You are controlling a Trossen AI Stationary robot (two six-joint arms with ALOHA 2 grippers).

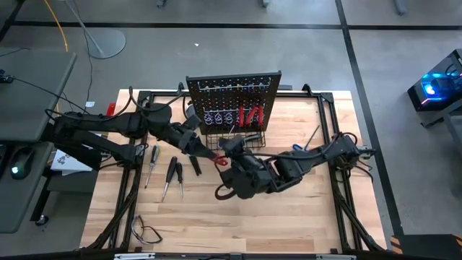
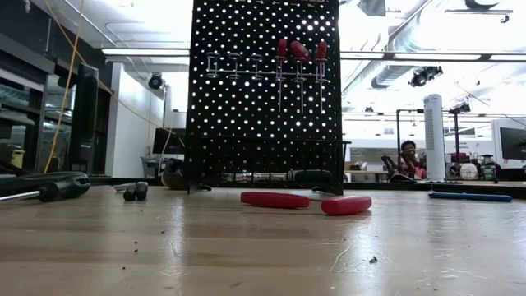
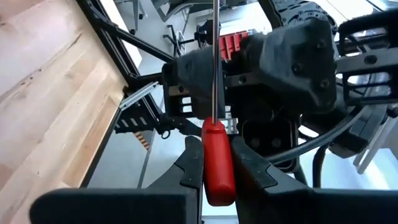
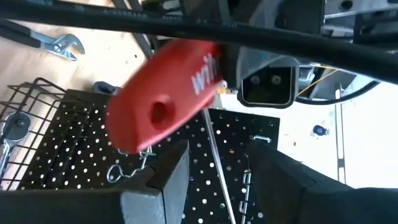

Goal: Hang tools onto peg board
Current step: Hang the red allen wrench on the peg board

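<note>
Left gripper (image 3: 217, 171) is what I watch first: its two dark fingers are clamped on the handle of one red-handled screwdriver (image 3: 217, 162), whose steel shaft runs straight away from the wrist; in the high view this gripper (image 1: 206, 151) sits in front of the peg board (image 1: 233, 97), meeting the right arm. Right gripper (image 4: 217, 171) has its fingers parted, and a red handle (image 4: 163, 98) lies just ahead of them; I cannot tell whether they touch it.

On the peg board I count three red-handled screwdrivers (image 2: 298, 51) hanging side by side in the lower row; the hooks beside them (image 2: 226, 59) carry nothing I can make out. At its base is one black wire basket (image 1: 242, 134), and from the right wrist I see one ratchet (image 4: 13, 127) lying in it. One pair of silver-headed pliers (image 4: 57, 43) lies on the wood in front of the board.

On the table (image 1: 303, 217), left of the grippers, I count four black-handled tools (image 1: 172, 172), well apart from the board; one blue-handled tool (image 1: 312, 135) lies to the right. One pair of safety glasses sits near the front edge.

Both arms crowd the space in front of the board, covering the basket's front. From the low view two red handles (image 2: 346, 205) lie on the tabletop before the board, and a person (image 2: 407, 158) sits far back in the room.
</note>
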